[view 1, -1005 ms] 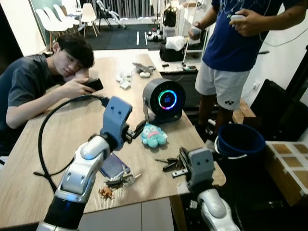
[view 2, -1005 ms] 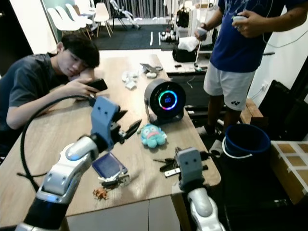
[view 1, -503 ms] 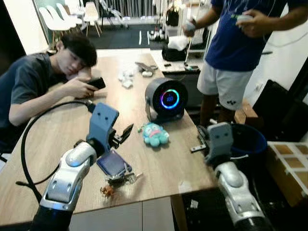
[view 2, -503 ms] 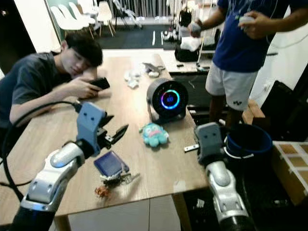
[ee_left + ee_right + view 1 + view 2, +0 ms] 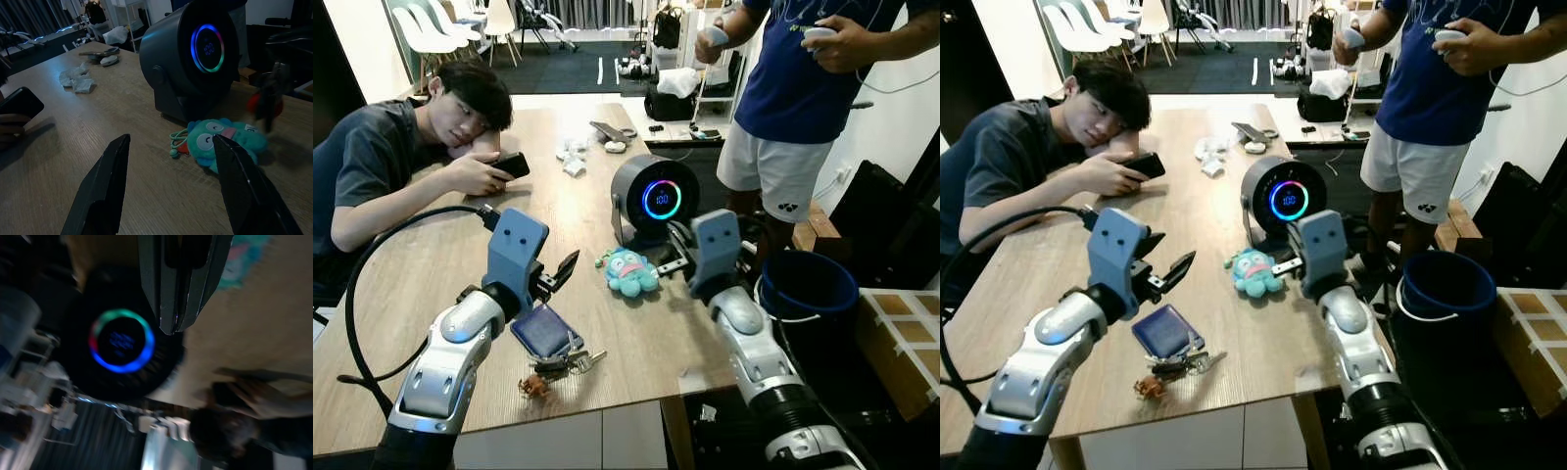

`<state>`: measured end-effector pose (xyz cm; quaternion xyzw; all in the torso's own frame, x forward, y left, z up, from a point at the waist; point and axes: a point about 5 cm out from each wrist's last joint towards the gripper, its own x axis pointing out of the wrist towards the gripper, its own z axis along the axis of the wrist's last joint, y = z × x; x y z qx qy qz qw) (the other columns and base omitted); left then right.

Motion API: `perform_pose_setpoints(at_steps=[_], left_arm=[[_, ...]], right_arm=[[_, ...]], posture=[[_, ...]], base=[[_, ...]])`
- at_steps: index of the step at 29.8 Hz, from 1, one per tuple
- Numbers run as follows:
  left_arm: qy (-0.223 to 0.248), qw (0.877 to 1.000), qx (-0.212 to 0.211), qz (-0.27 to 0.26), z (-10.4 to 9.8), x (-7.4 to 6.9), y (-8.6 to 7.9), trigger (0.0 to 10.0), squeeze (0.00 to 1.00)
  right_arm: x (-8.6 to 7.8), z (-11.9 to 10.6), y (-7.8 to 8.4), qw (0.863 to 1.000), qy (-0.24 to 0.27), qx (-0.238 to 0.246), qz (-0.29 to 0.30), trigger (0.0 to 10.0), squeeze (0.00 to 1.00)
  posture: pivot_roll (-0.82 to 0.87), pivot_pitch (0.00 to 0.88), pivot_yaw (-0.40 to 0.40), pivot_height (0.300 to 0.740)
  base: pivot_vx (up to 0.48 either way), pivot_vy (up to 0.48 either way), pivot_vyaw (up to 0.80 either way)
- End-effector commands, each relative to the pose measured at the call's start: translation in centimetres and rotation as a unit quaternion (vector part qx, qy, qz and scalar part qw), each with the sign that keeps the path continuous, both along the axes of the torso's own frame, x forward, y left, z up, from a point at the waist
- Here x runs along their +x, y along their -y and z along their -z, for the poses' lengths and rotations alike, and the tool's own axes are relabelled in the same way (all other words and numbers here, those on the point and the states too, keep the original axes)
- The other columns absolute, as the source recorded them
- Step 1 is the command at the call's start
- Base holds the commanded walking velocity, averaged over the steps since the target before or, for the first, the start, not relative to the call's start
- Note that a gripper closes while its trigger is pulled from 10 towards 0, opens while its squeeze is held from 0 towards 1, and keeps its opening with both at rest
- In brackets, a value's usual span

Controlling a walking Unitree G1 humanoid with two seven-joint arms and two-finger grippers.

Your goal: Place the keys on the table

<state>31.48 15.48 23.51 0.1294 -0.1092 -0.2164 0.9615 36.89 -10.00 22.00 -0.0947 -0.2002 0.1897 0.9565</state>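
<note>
The right gripper (image 5: 672,262), swung in from the light wooden table (image 5: 431,284) edge, is hovering beside the round dark-grey glowing-ring speaker (image 5: 654,198), clamping the dark keys (image 5: 264,105) unreleased, while the left gripper (image 5: 171,139) is gaping empty nearby.

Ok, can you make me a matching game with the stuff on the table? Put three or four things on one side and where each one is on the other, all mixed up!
Things:
1. plush toy
2. round speaker
3. keys
4. phone

Places:
A. in the hand of the person leaning on the table
B. near the table's front edge, beside a blue card holder
C. lying just in front of the speaker
D. standing upright by the table's right edge, ring glowing

Pairs: 1-C, 2-D, 3-B, 4-A
</note>
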Motion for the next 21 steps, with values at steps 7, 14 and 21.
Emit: perform_pose_setpoints(at_steps=[7, 14, 21], left_arm=[[-0.006, 1.000, 0.004, -0.002, 0.3, -0.1, 0.1, 10.0, 0.00], [-0.009, 1.000, 0.002, -0.006, 0.6, -0.4, 0.1, 10.0, 0.00], [-0.011, 1.000, 0.001, -0.007, 0.8, -0.3, 0.2, 10.0, 0.00]], right_arm=[[0.7, 0.0, -3.2, 1.000, 0.000, 0.003, -0.009, 10.0, 0.00], [1.0, -0.5, -2.8, 0.999, -0.005, 0.050, 0.010, 10.0, 1.00], [1.4, -0.8, -1.9, 0.997, -0.005, 0.073, 0.022, 10.0, 1.00]], posture=[[0.04, 0.153, 0.024, 0.740], [0.05, 0.147, 0.014, 0.740], [0.04, 0.142, 0.016, 0.740]], base=[[0.000, 0.000, 0.00], [0.000, 0.000, 0.00], [0.000, 0.000, 0.00]])
